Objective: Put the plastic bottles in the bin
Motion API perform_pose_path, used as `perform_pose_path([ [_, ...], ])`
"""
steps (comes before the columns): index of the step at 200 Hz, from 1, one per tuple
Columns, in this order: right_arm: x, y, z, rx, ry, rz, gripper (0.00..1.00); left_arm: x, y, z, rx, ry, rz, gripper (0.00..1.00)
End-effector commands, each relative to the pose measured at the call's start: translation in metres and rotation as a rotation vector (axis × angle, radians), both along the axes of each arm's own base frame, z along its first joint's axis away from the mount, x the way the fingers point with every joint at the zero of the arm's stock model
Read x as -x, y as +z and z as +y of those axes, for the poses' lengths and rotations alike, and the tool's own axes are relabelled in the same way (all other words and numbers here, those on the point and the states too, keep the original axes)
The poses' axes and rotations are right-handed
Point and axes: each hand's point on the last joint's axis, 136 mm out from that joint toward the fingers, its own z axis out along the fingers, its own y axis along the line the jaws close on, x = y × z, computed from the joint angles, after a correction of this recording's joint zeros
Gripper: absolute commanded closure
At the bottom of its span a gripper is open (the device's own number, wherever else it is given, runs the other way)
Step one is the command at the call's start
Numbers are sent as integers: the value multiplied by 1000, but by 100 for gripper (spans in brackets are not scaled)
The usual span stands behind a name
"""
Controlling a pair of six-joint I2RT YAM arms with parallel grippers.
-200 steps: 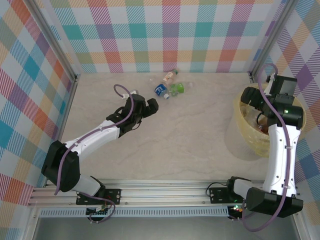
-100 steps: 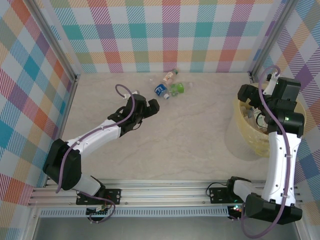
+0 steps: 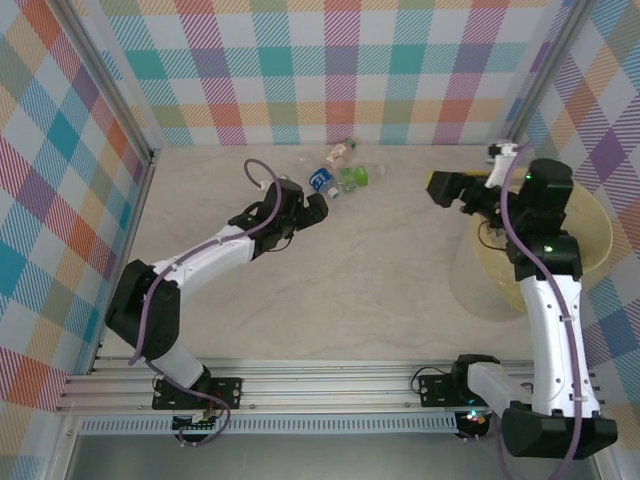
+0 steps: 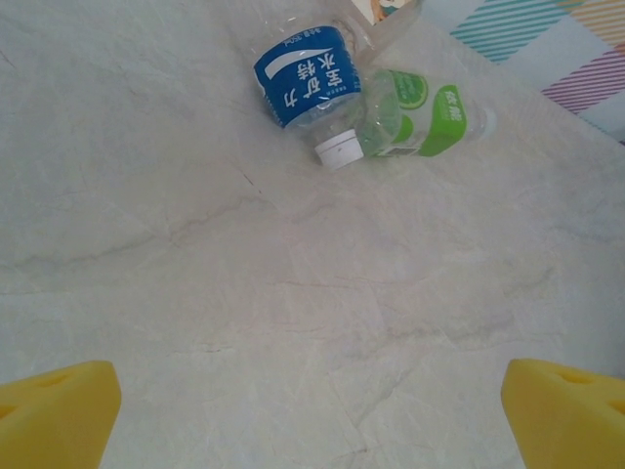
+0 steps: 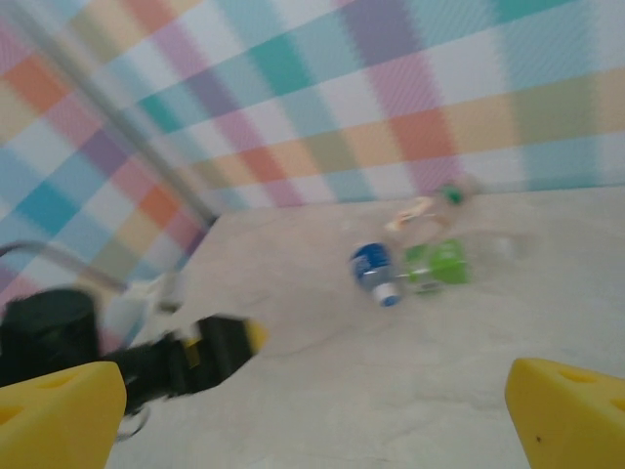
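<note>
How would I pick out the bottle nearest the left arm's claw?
At the table's far edge, by the checked wall, three bottles lie together. It is the blue-labelled bottle with a white cap; beside it lie a green-labelled bottle and an orange-labelled bottle.

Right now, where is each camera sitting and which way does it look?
Top camera: above and behind the arms, looking down at the table; both arms, left pincer, right pincer and bin show.
Left wrist camera: on the left arm, looking down and ahead at the blue bottle and green bottle; its yellow fingertips show.
Right wrist camera: on the right arm, looking across the table toward the checked wall, blurry; its yellow fingertips and the left arm show.
Shared: all three see the blue and green bottles.
</note>
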Motion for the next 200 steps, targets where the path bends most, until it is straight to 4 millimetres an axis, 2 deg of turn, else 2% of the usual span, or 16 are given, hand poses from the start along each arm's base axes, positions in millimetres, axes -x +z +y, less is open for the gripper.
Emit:
perform_pose_path([
  [1,-2,2,40,51,120,-92,0,-15,-14,7,-41,33,81,0],
  [19,-20,-19,52,87,58,-56,0,-30,-21,8,-56,52,114,0],
  [41,-44,-47,50,106,-54,9,0,-51,-26,5,-33,62,121,0],
  [69,-57,-74,54,98,-78,103,0,-78,-38,-3,-11,65,126,0],
  [90,-61,-83,61,90,-63,136,0,-101,-53,-12,-19,57,149,0],
  [107,-63,-88,62,86,-65,158,0,-122,-58,-20,-34,52,143,0],
  [131,-65,-92,62,96,-73,172,0,-143,-67,-18,-73,113,162,0],
  [165,-64,-93,59,115,-87,177,0,-163,-82,-19,-101,162,178,0],
  [186,-63,-95,57,126,-92,179,0,-167,-90,-14,-117,206,182,0],
  [200,-63,-96,56,133,-96,182,0,-170,-96,-16,-116,204,179,4],
])
